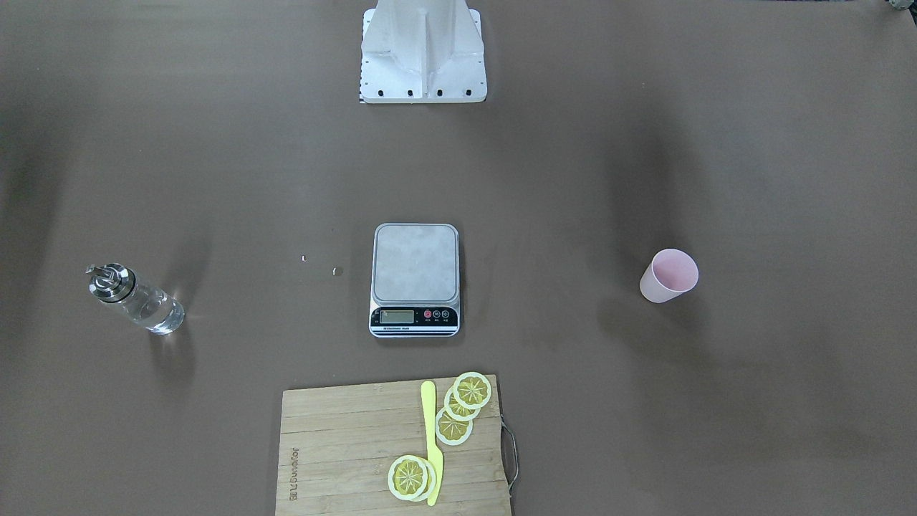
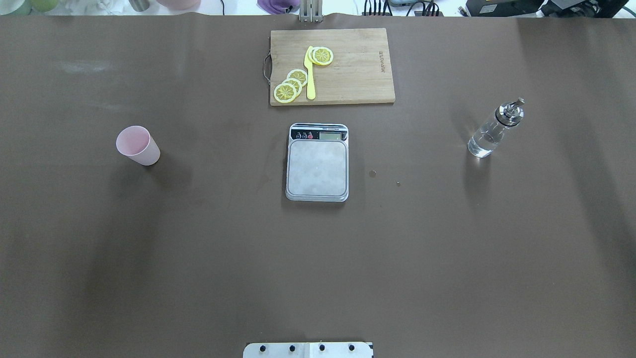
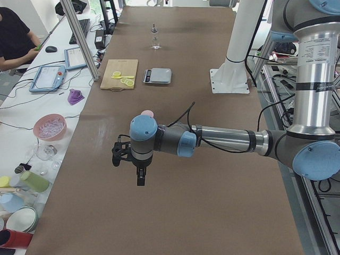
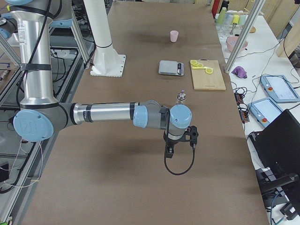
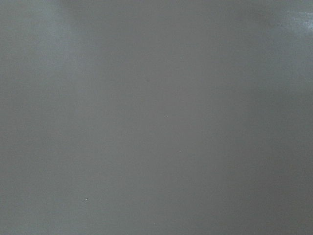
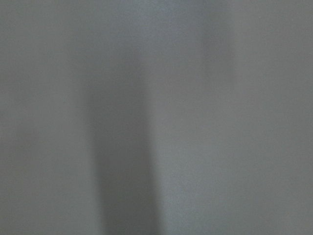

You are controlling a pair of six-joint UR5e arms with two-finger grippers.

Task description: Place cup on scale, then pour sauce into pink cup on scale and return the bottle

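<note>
The pale pink cup [image 2: 137, 145] stands upright on the brown table at the robot's left, but on the right in the front view [image 1: 668, 276]. The scale [image 2: 317, 162] sits mid-table with a bare platform [image 1: 415, 265]. The glass bottle [image 2: 493, 130] with a metal cap stands at the robot's right, with clear sauce [image 2: 481, 145] in its lower part. My left gripper [image 3: 141, 179] hangs above the table on the near side of the cup. My right gripper [image 4: 168, 153] hangs above the table on the near side of the bottle [image 4: 180, 98]. I cannot tell whether either is open. Both wrist views show only table cover.
A wooden cutting board [image 2: 357, 64] with lemon slices [image 2: 291, 85] and a yellow knife [image 2: 310, 74] lies beyond the scale. Small droplets [image 2: 372, 173] lie right of the scale. The robot's white base [image 1: 423, 54] stands at the table's near edge.
</note>
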